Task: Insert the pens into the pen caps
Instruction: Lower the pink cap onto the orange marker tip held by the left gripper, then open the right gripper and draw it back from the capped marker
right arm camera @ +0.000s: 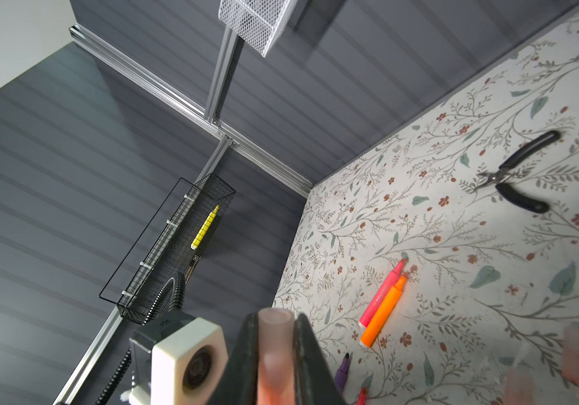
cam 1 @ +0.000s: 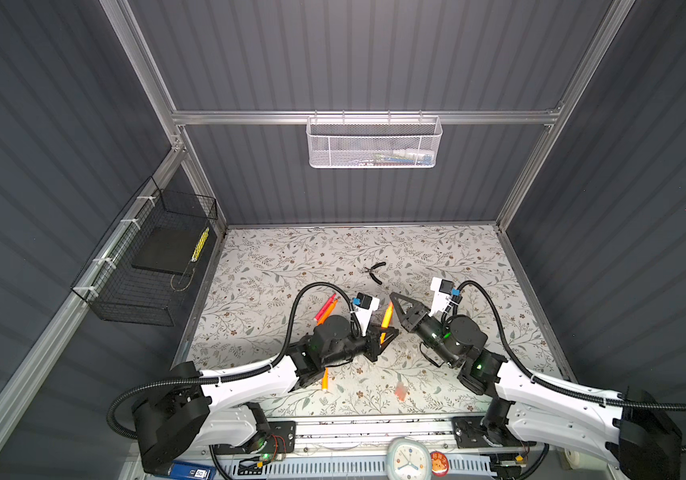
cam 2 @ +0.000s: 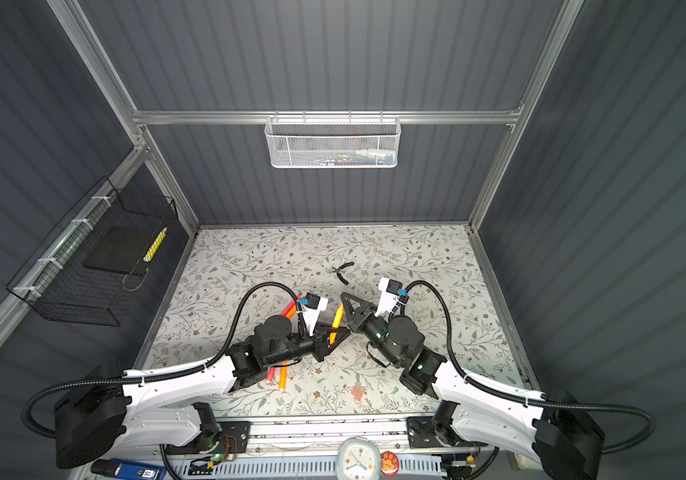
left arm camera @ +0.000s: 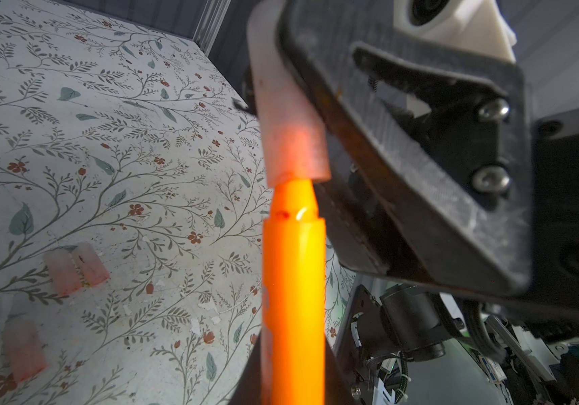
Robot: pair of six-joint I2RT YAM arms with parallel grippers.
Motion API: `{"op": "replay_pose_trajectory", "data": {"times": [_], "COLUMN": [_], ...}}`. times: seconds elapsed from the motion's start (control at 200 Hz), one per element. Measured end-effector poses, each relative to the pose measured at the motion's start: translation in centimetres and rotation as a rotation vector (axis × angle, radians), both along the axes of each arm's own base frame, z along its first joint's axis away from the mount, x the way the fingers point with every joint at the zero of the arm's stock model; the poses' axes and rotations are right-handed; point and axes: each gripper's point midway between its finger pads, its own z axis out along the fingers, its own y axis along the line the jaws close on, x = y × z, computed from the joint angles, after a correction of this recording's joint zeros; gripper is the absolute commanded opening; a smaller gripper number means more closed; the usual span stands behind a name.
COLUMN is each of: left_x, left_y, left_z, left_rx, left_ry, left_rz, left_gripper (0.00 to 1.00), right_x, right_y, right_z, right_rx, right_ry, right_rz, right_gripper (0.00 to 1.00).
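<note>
Left pincer (cam 1: 385, 334) clamped my orange pen (left arm camera: 293, 280) | right pincer (right arm camera: 276, 336) clamped translucent cap (left arm camera: 291, 140) | tip sat at cap mouth | next, I judged: straight axial push

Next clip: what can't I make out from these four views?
- Left wrist view: how deep the orange marker pen reaches into the frosted pinkish plastic cap; the cap wall blurs it.
- Both top views: contents of the white mesh wall basket, too small.
- Right wrist view: the purple marker pen, partly hidden behind the right claw.
</note>
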Motion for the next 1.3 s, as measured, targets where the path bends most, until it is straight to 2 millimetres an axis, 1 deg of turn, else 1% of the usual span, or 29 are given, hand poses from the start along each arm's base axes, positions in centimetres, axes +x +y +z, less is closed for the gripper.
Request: {"op": "replay_pose_trajectory", "data": {"times": [0.11,0.21,0.44,0.535,0.615,0.675,0.71,0.745,0.78,0.83,0.89,0.93,0.99,1.07,1.145,1.225,1.295], "left_x": [0.1,-0.1,-1.1,-1.2,-1.2,-1.2,-1.2,-1.2,-1.0,-0.8,-0.6,-0.4,-0.4,-0.4,-0.4,-0.4,-0.5], "left_y": [-0.3,-0.4,-0.1,-0.1,-0.1,-0.1,-0.2,-0.2,-0.3,-0.5,-0.6,-0.7,-0.7,-0.7,-0.7,-0.7,-0.6], "left_z": [0.8,1.4,2.3,2.5,2.4,2.4,2.4,2.3,2.4,2.7,2.6,2.6,2.8,2.9,2.9,2.7,2.1], "left_rx": [-0.015,-0.022,-0.035,-0.036,-0.032,-0.027,-0.022,-0.018,-0.017,-0.017,-0.003,0.001,0.006,0.015,0.025,0.038,0.055], "left_ry": [0.008,0.016,0.014,0.007,-0.004,-0.018,-0.026,-0.038,-0.051,-0.072,-0.092,-0.109,-0.139,-0.176,-0.202,-0.225,-0.239], "left_rz": [-0.004,-0.015,-0.054,-0.063,-0.065,-0.067,-0.070,-0.072,-0.072,-0.073,-0.076,-0.075,-0.080,-0.086,-0.091,-0.095,-0.099], "left_gripper": [0.00,0.00,0.00,0.00,0.00,0.00,0.00,0.00,0.00,0.00,0.00,0.00,0.00,0.00,0.00,0.00,0.00], "right_x": [-0.1,-0.4,-1.5,-1.7,-1.8,-1.8,-1.8,-1.9,-2.1,-2.6,-2.7,-2.8,-3.0,-3.3,-3.6,-3.9,-4.3], "right_y": [-0.2,-0.3,-0.3,-0.3,-0.3,-0.3,-0.3,-0.3,0.0,0.5,0.4,0.3,0.3,0.0,-0.5,-1.1,-1.8], "right_z": [0.8,1.0,2.0,2.2,2.3,2.3,2.4,2.3,1.9,1.4,1.0,0.9,0.5,0.0,-0.5,-0.7,-0.1], "right_rx": [0.007,0.010,0.047,0.054,0.054,0.053,0.053,0.050,0.031,0.007,-0.008,-0.014,-0.022,-0.034,-0.040,-0.045,-0.039], "right_ry": [-0.049,-0.084,-0.154,-0.167,-0.170,-0.173,-0.174,-0.174,-0.166,-0.156,-0.142,-0.135,-0.120,-0.115,-0.106,-0.104,-0.117], "right_rz": [-0.020,-0.022,0.014,0.023,0.025,0.026,0.027,0.028,0.048,0.074,0.075,0.078,0.086,0.086,0.087,0.085,0.076], "right_gripper": [0.00,0.00,0.09,0.10,0.14,0.20,0.26,0.30,0.35,0.48,0.61,0.68,0.74,0.80,0.82,0.83,0.81]}}
